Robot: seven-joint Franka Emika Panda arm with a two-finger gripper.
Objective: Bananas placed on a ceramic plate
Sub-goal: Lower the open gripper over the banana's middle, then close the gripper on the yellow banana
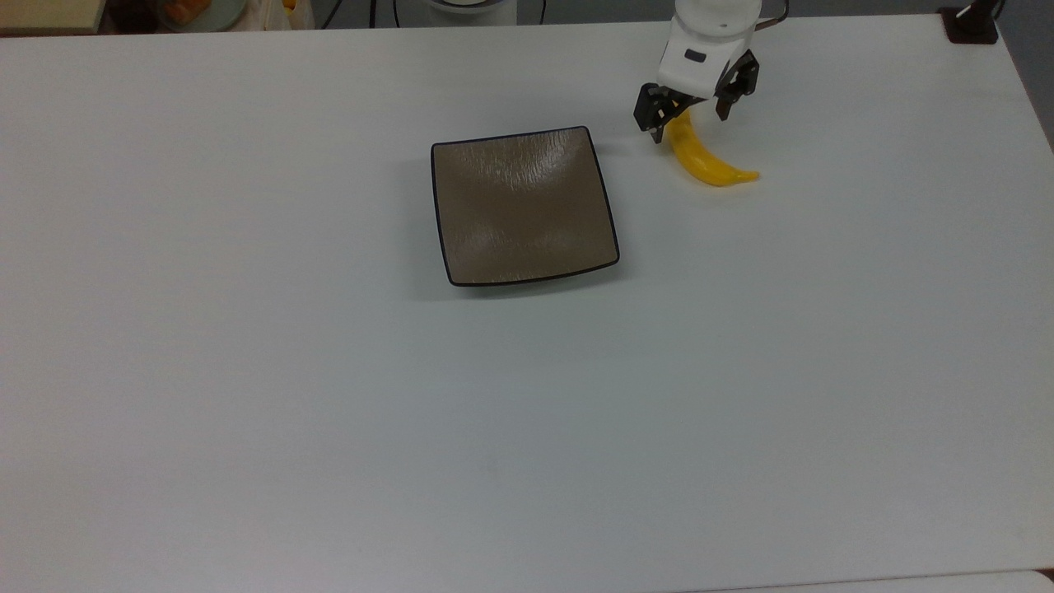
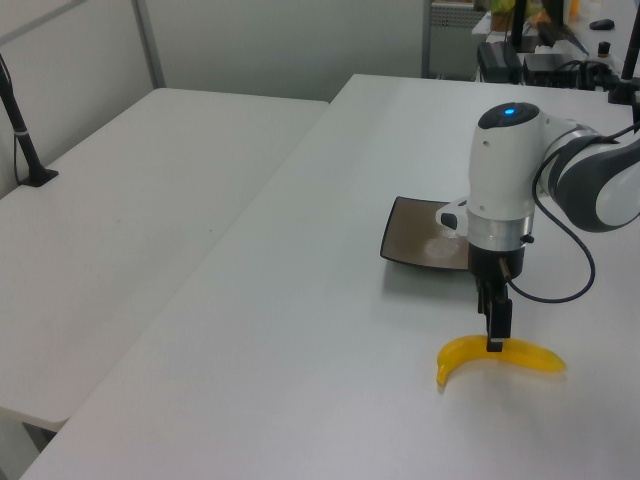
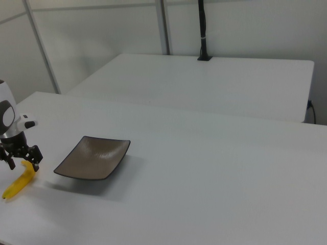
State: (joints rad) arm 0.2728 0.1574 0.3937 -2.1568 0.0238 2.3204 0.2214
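Gripper (image 1: 690, 125) is seen spread wide, nothing held, fingers straddling the middle of the banana (image 1: 706, 161), one finger on each side. In the left view one fingertip (image 2: 494, 345) is at banana (image 2: 500, 355) level, close to or touching its top; actual contact cannot be told.

Banana lies flat on the table (image 1: 329, 395), just off the plate's (image 1: 524, 206) far corner, at the top view's right of the plate, clear of the rim. Plate is bare.

Step in hand, as judged: final descent and closing on the banana. To be done well: fingers to be lowered until the fruit sits deep between the pads, short of pressing on the table. The grasp is set near the middle of the curve, so the free ends should sag or swing little on lifting. Skin looks glossy, so a firm squeeze is advised. Lift should clear the rim before crossing to the plate's centre.
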